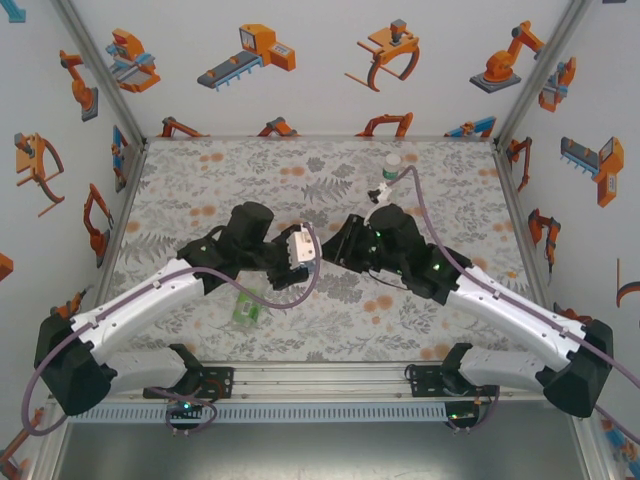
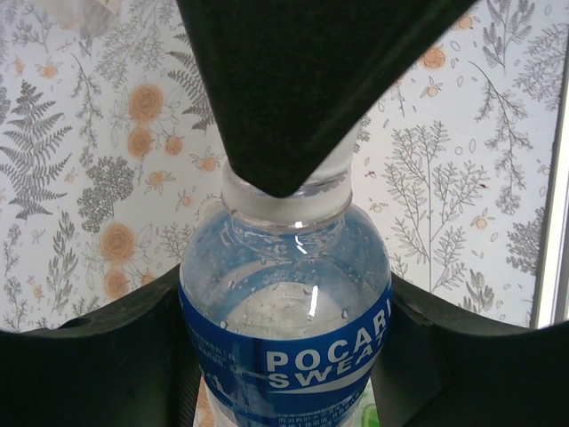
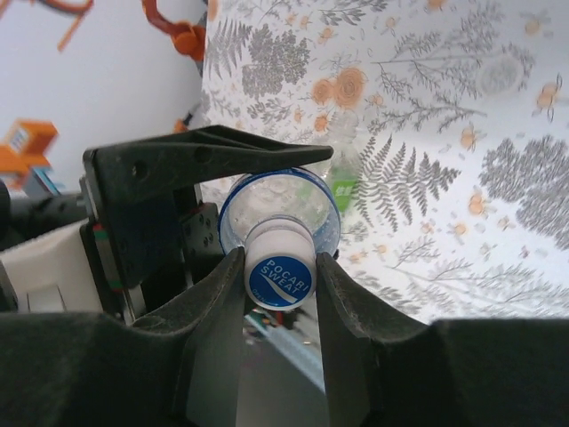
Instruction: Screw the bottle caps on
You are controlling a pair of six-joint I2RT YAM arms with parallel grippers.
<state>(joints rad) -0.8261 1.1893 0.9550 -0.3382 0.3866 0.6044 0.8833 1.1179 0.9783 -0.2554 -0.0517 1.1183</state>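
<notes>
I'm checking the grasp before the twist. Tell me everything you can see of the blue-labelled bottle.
The blue-labelled bottle is clear plastic, beaded with droplets inside, with a blue band lettered POCARI SWEAT in white and a white ring at the neck. The left claw clamps its body from both sides, off the table. Its cap, white with a blue printed top, sits on the neck, pinched by the right claw. The bottle looks roughly level.

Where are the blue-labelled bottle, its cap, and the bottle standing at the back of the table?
blue-labelled bottle (image 2: 284, 356): left wrist view, on its blue label.
cap (image 3: 280, 277): right wrist view, on its printed top.
standing bottle (image 1: 390, 172): top external view, on its upper body.
</notes>
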